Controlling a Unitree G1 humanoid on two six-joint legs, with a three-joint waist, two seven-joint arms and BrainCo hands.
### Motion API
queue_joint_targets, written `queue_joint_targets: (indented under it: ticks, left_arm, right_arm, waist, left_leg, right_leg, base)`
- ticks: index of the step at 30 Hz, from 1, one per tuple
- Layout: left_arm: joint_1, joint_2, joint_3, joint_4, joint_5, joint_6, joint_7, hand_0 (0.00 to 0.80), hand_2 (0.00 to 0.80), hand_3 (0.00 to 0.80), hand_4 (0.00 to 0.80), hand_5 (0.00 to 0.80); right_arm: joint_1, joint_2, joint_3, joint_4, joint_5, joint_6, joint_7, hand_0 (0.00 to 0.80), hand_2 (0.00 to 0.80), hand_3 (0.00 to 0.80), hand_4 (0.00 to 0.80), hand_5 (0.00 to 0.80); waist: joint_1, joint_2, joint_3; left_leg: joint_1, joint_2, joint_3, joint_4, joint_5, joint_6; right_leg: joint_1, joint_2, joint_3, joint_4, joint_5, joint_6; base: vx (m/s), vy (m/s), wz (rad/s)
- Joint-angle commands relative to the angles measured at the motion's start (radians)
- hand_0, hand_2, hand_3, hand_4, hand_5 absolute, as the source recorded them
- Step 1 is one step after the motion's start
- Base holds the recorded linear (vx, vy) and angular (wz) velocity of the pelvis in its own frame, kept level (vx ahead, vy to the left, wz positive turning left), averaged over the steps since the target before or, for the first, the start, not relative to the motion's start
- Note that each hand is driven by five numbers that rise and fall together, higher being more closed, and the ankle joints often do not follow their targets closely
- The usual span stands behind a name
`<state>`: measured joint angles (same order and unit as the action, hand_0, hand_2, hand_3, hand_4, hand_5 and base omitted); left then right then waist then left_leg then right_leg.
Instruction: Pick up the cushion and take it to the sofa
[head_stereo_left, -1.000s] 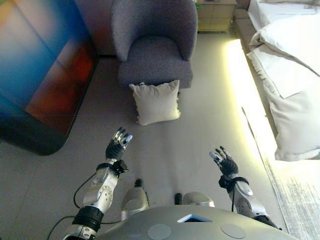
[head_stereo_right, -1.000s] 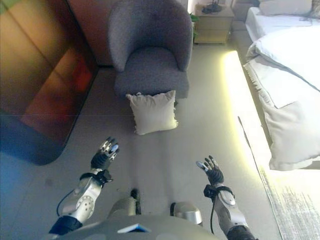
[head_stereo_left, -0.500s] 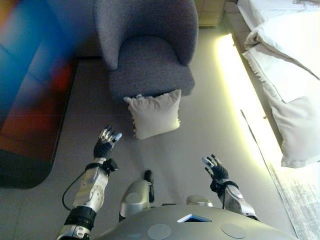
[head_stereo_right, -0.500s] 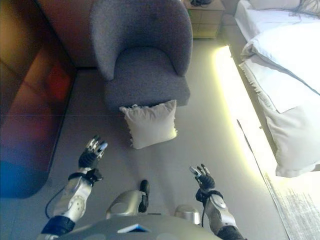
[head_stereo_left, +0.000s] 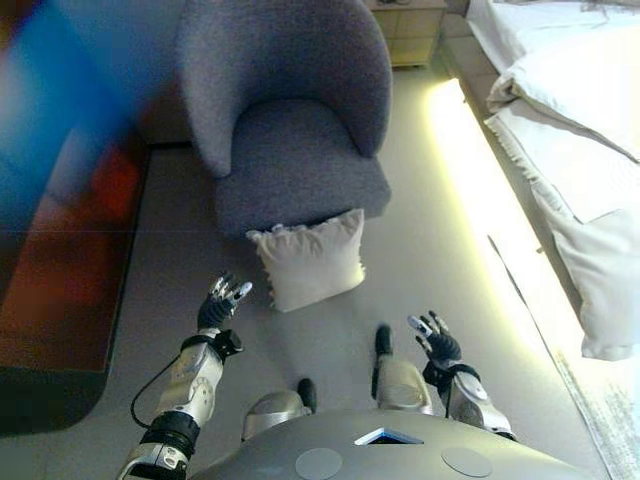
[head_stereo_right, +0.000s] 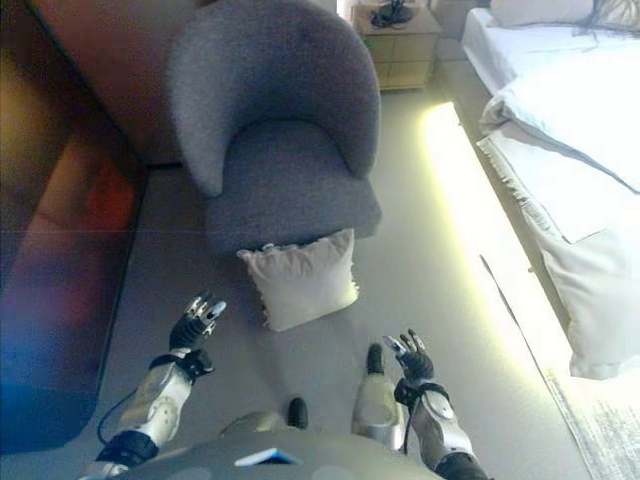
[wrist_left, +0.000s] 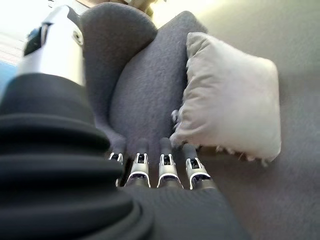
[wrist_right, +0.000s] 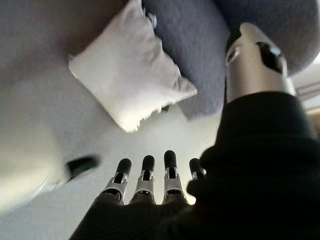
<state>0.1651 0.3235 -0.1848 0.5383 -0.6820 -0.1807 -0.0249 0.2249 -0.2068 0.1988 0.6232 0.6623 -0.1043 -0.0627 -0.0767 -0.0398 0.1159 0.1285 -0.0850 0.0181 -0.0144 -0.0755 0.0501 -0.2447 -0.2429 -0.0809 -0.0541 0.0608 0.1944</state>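
Down on the floor (head_stereo_left: 440, 250), the cream cushion (head_stereo_left: 310, 262) leans against the front of the grey armchair (head_stereo_left: 290, 130), its upper edge touching the seat's base; its underside is hidden. Neither hand touches it. The left hand (head_stereo_left: 222, 303) hovers just beside the cushion's left corner, fingers (wrist_left: 165, 167) straight and slightly spread, holding nothing. The right hand (head_stereo_left: 434, 338) hangs further off to the right, fingers (wrist_right: 145, 175) likewise extended and apart. A white bed (head_stereo_left: 580, 120) is cut off at the right edge
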Motion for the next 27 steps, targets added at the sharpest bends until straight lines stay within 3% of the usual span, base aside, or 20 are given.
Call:
queue_joint_targets:
  ticks: [1, 6, 9, 12, 13, 14, 17, 20, 22, 24, 27]
  left_arm:
    - [0.03, 0.021, 0.013, -0.115, 0.0, -0.031, -0.061, 0.0, 0.0, 0.0, 0.0, 0.0]
    - [0.062, 0.022, 0.027, -0.149, -0.001, -0.02, -0.116, 0.0, 0.0, 0.0, 0.0, 0.0]
    - [0.061, 0.018, 0.034, -0.163, -0.023, -0.008, -0.112, 0.0, 0.0, 0.0, 0.0, 0.0]
    - [0.063, 0.015, 0.039, -0.161, -0.049, -0.003, -0.089, 0.0, 0.0, 0.0, 0.0, 0.0]
    - [0.059, 0.012, 0.047, -0.166, -0.063, 0.009, -0.07, 0.0, 0.0, 0.0, 0.0, 0.0]
    - [0.058, 0.011, 0.052, -0.17, -0.078, 0.013, -0.074, 0.0, 0.0, 0.0, 0.0, 0.0]
    - [0.062, -0.005, 0.055, -0.173, -0.083, -0.003, -0.07, 0.0, 0.0, 0.0, 0.0, 0.0]
    - [0.045, -0.015, 0.04, -0.185, -0.079, 0.009, -0.056, 0.0, 0.0, 0.0, 0.0, 0.0]
    - [0.043, -0.01, 0.022, -0.203, -0.086, 0.011, -0.045, 0.0, 0.0, 0.0, 0.0, 0.0]
    - [0.049, 0.0, 0.018, -0.228, -0.101, 0.019, -0.03, 0.0, 0.0, 0.0, 0.0, 0.0]
    - [0.063, 0.009, 0.02, -0.259, -0.117, 0.031, -0.015, 0.0, 0.0, 0.0, 0.0, 0.0]
  right_arm:
    - [-0.016, -0.022, -0.044, -0.083, 0.026, -0.034, -0.013, 0.0, 0.0, 0.0, 0.0, 0.0]
    - [0.021, -0.023, -0.064, -0.1, 0.018, -0.045, -0.016, 0.0, 0.0, 0.0, 0.0, 0.0]
    - [0.031, -0.031, -0.07, -0.078, 0.029, -0.047, 0.005, 0.0, 0.0, 0.0, 0.0, 0.0]
    - [0.025, -0.039, -0.054, -0.086, 0.088, -0.031, 0.018, 0.0, 0.0, 0.0, 0.0, 0.0]
    - [0.025, -0.044, -0.052, -0.1, 0.091, -0.016, 0.017, 0.0, 0.0, 0.0, 0.0, 0.0]
    - [0.027, -0.049, -0.052, -0.108, 0.089, -0.014, 0.029, 0.0, 0.0, 0.0, 0.0, 0.0]
    - [0.028, -0.076, -0.051, -0.096, 0.054, -0.018, 0.056, 0.0, 0.0, 0.0, 0.0, 0.0]
    - [0.018, -0.093, -0.061, -0.08, 0.034, -0.032, 0.063, 0.0, 0.0, 0.0, 0.0, 0.0]
    - [0.02, -0.099, -0.069, -0.085, 0.035, -0.042, 0.069, 0.0, 0.0, 0.0, 0.0, 0.0]
    - [0.026, -0.103, -0.073, -0.103, 0.034, -0.037, 0.077, 0.0, 0.0, 0.0, 0.0, 0.0]
    - [0.047, -0.103, -0.078, -0.145, 0.04, -0.029, 0.079, 0.0, 0.0, 0.0, 0.0, 0.0]
  waist:
    - [-0.01, 0.005, 0.018]
    - [-0.03, -0.013, 0.014]
    - [-0.044, -0.016, -0.008]
    - [-0.061, -0.003, -0.024]
    - [-0.068, 0.007, -0.031]
    - [-0.072, 0.01, -0.035]
    - [-0.07, -0.004, -0.054]
    - [-0.056, -0.031, -0.049]
    - [-0.04, -0.036, -0.035]
    - [-0.03, -0.034, -0.027]
    - [-0.008, -0.02, -0.019]
  left_leg:
    - [-0.029, 0.009, -0.041, 0.143, -0.139, -0.017]
    - [0.011, 0.011, -0.073, 0.201, -0.22, -0.014]
    - [0.047, 0.047, -0.067, 0.224, -0.241, -0.027]
    - [0.084, 0.129, -0.039, 0.257, -0.164, -0.062]
    - [0.091, 0.167, -0.037, 0.288, -0.075, -0.087]
    - [0.087, 0.183, -0.038, 0.315, -0.03, -0.098]
    - [0.004, 0.202, -0.039, 0.554, 0.136, -0.116]
    - [-0.169, 0.21, -0.014, 0.751, 0.151, -0.095]
    - [-0.246, 0.192, -0.011, 0.712, 0.128, -0.073]
    - [-0.254, 0.197, -0.003, 0.606, 0.145, -0.072]
    - [-0.282, 0.224, -0.019, 0.366, 0.223, -0.104]
  right_leg:
    - [-0.04, 0.004, 0.021, -0.033, 0.171, 0.01]
    - [-0.025, -0.017, 0.078, -0.008, 0.219, 0.012]
    - [-0.019, 0.004, 0.093, 0.054, 0.184, 0.006]
    - [-0.043, 0.065, 0.113, 0.204, 0.117, -0.009]
    - [-0.045, 0.096, 0.111, 0.241, 0.086, -0.033]
    - [-0.038, 0.112, 0.11, 0.25, 0.069, -0.049]
    - [0.033, 0.167, 0.119, 0.227, 0.024, -0.123]
    - [0.107, 0.182, 0.116, 0.21, -0.005, -0.17]
    - [0.154, 0.191, 0.119, 0.208, -0.034, -0.173]
    - [0.185, 0.205, 0.119, 0.203, -0.059, -0.17]
    - [0.233, 0.233, 0.126, 0.19, -0.107, -0.16]
  base:
    - [0.419, -0.097, 0.41]
    - [0.408, -0.132, 0.62]
    - [0.408, -0.21, 0.37]
    - [0.404, -0.241, -0.07]
    - [0.362, -0.248, 0.0]
    - [0.373, -0.269, 0.03]
    - [0.35, -0.27, -0.07]
    - [0.27, -0.213, -0.1]
    - [0.237, -0.043, -0.06]
    - [0.215, 0.042, -0.03]
    - [0.237, 0.109, -0.01]
